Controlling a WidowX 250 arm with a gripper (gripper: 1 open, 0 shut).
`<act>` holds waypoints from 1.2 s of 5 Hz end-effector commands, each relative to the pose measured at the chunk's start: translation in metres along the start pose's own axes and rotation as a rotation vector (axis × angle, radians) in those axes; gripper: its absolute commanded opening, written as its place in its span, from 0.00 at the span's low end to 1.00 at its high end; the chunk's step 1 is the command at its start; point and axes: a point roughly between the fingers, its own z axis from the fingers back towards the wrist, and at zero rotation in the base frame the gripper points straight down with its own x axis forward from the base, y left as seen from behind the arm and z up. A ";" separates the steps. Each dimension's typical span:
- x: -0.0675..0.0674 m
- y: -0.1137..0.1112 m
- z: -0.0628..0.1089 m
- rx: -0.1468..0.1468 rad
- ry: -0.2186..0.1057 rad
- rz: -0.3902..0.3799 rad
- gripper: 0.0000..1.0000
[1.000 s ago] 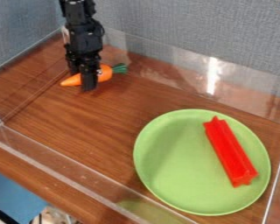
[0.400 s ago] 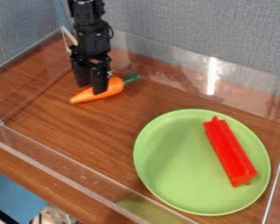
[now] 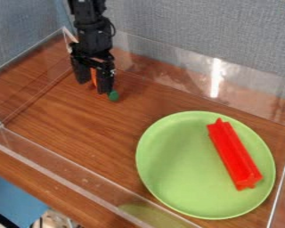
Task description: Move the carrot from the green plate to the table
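Black, two-fingered and pointed downward, the robot gripper (image 3: 93,73) is seen at about eleven o'clock in the view, its jaws spread wide around part of the small orange toy carrot (image 3: 93,78). Whether the carrot is touched by either finger cannot be told. The carrot is mostly hidden behind the fingers; orange is glimpsed between them, and its green stem end (image 3: 113,95) is exposed just beside them, toward five o'clock. The carrot is placed over the brown wood-grain tabletop (image 3: 103,134), well apart from the plate; whether it is fully supported by the wood cannot be made out. Farther out, toward four o'clock from the gripper, the large round light-green plate (image 3: 181,174) is set on the tabletop. On its right-hand part a red ridged rectangular block (image 3: 234,155) is held, slanted from eleven toward five o'clock. By clear acrylic walls (image 3: 205,78) the tabletop is edged.
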 end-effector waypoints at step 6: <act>-0.040 -0.028 0.064 0.054 -0.130 0.181 0.00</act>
